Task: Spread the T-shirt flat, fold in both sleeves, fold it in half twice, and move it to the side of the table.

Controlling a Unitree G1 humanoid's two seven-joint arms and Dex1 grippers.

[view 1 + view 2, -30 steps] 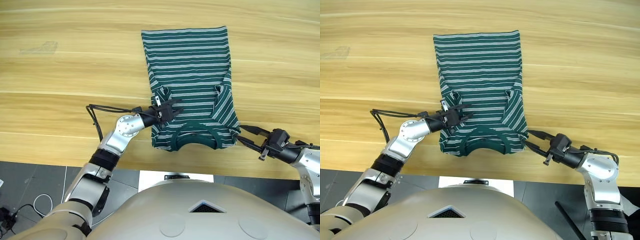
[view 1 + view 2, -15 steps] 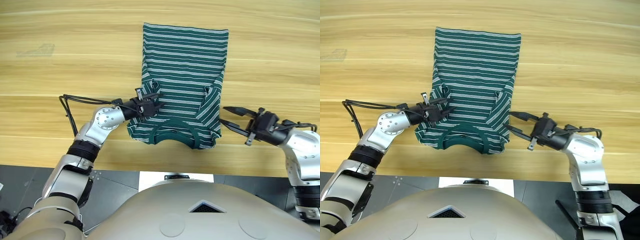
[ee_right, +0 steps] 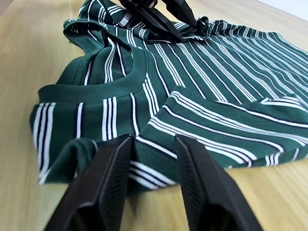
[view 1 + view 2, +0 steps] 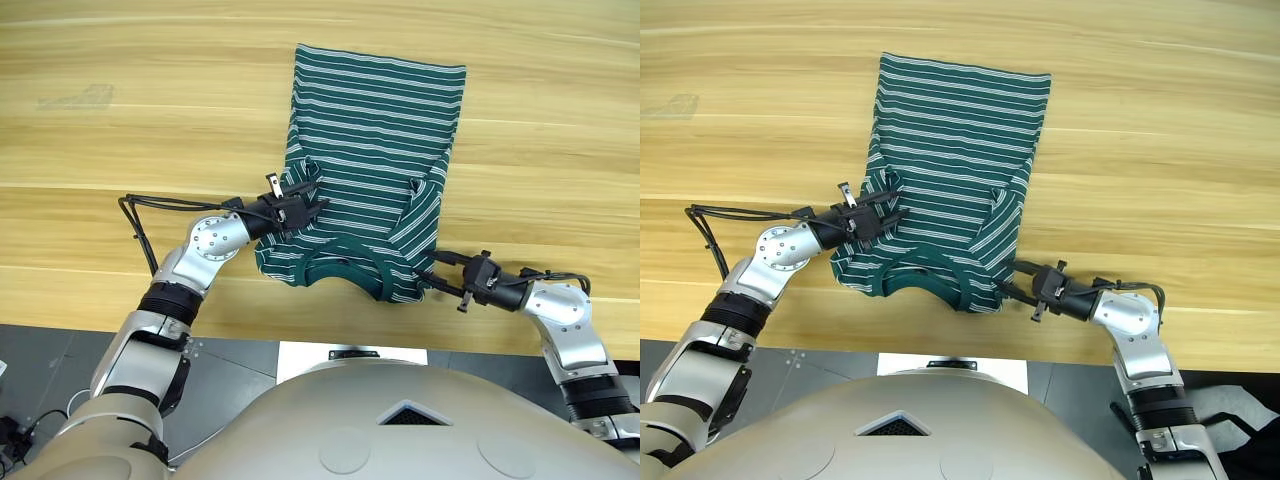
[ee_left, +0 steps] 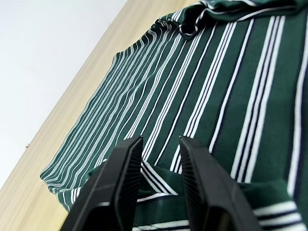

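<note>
**A:** Starting with the head view: where is the T-shirt (image 4: pixel 375 130) lying?

**B:** It is lying flat on the wooden table (image 4: pixel 120 150), collar end nearest the robot and hem pointing away. Both sleeves are lying folded in over the body, so it is reading as a narrow strip.

**A:** And the arms?

**B:** The left pincer (image 4: pixel 308 203) is sitting on the left shoulder, beside the tucked sleeve. The right pincer (image 4: pixel 428 272) is touching the right shoulder corner at the near edge.

**A:** Moving to the left wrist view?

**B:** The two black fingers (image 5: pixel 115 187) are standing close together with a ridge of striped cloth rising between them. I am judging that pincer to be pinching the shirt.

**A:** Right wrist view?

**B:** Its fingers (image 3: pixel 98 192) are standing apart, straddling the shoulder corner, with cloth lying in the gap. They are looking open, not clamping yet. The left pincer is showing farther off, across the collar.

**A:** So how far along are we?

**B:** Spreading and sleeve folding are looking done. Both half folds and the move to the table's side are remaining. I am guessing the first half fold is being set up, each arm taking a shoulder.

**A:** Any writing?

**B:** None that I am making out. I am seeing plain white and dark stripes, with no label or print readable at the neck.
</note>
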